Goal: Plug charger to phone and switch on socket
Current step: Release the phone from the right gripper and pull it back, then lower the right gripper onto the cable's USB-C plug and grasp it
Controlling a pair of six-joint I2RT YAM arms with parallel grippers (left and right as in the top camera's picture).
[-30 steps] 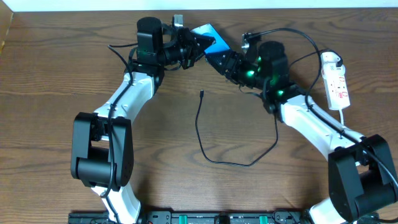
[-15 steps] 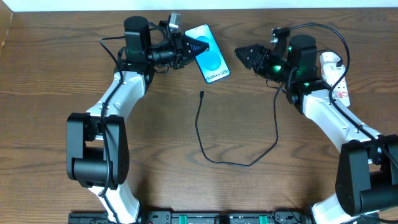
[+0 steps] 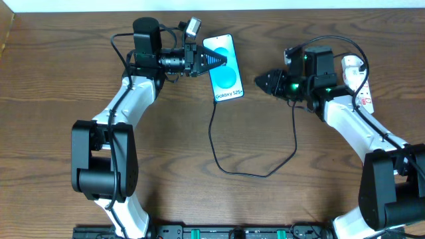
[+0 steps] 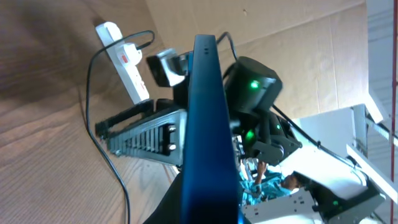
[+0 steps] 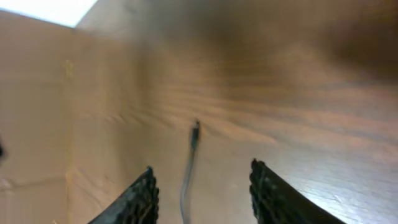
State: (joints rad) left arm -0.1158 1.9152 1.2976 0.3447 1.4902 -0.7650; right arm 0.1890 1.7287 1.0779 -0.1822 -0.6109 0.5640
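Overhead: the left gripper (image 3: 214,61) is clamped on the phone (image 3: 226,78), screen up. The right gripper (image 3: 262,82) hovers just beside it, jaws apart and empty. Next, seize the charger (image 3: 211,136) close behind its connector tip, which lies at the phone's lower edge. Compared with a second ago, the right gripper has drawn clear and the phone has swung round. The socket (image 3: 363,93) lies far right.

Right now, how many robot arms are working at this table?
2. The left arm's gripper holds the phone by its edge; the right arm's gripper, open and empty, hangs between phone and socket.
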